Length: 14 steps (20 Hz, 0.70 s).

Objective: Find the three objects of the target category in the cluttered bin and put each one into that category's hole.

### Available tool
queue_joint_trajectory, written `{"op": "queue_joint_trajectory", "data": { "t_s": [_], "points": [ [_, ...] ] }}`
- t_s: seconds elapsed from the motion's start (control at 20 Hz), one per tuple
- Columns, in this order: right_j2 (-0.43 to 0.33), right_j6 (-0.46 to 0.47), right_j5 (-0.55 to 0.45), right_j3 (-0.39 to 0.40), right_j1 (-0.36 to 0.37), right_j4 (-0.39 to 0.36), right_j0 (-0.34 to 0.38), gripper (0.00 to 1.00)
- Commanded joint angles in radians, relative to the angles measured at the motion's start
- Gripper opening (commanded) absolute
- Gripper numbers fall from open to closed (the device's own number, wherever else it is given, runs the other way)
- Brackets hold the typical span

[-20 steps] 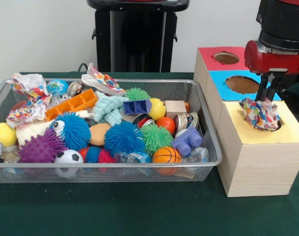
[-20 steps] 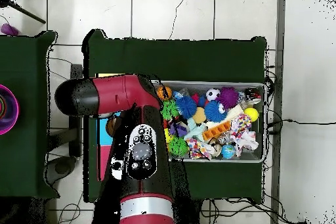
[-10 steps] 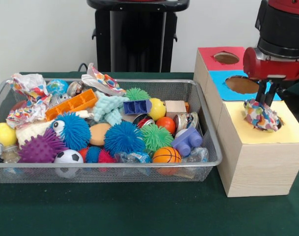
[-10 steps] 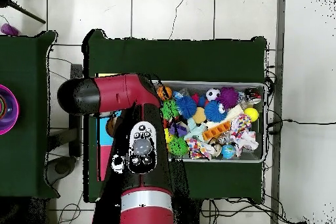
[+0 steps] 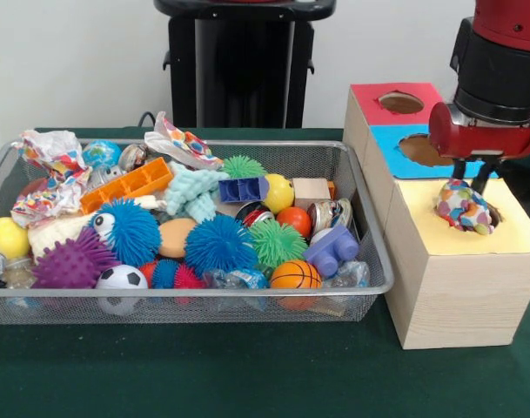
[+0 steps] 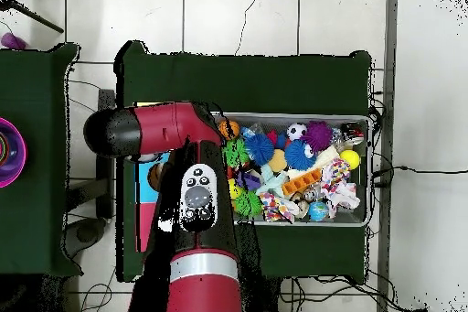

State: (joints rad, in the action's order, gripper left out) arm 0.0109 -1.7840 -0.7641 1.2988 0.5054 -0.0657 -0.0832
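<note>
Crumpled wrapper (image 5: 464, 206) in yellow hole, front view only

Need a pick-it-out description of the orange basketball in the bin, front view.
Start at the wire mesh bin on the green table and go to its front wall, right of centre. The mini basketball sits against that wall, just left of the purple block. It is the only orange ball with black seam lines; the orange ball behind it is plain.

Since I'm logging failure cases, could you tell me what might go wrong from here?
The crumpled patterned paper sits only partly inside the yellow hole; it may snag on the rim rather than drop. The gripper is right above it, so the paper could lift out when the arm rises.
</note>
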Motion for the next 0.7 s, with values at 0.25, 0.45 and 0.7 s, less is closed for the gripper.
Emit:
{"op": "queue_joint_trajectory", "data": {
  "t_s": [0.25,0.45,0.7],
  "points": [
    [-0.054,-0.045,-0.002,-0.006,-0.042,-0.035,0.005,1.0],
    [-0.058,-0.039,-0.022,-0.019,-0.049,-0.03,0.009,1.0],
    [-0.064,-0.032,-0.041,-0.021,-0.046,-0.024,0.014,1.0]
  ]
}}
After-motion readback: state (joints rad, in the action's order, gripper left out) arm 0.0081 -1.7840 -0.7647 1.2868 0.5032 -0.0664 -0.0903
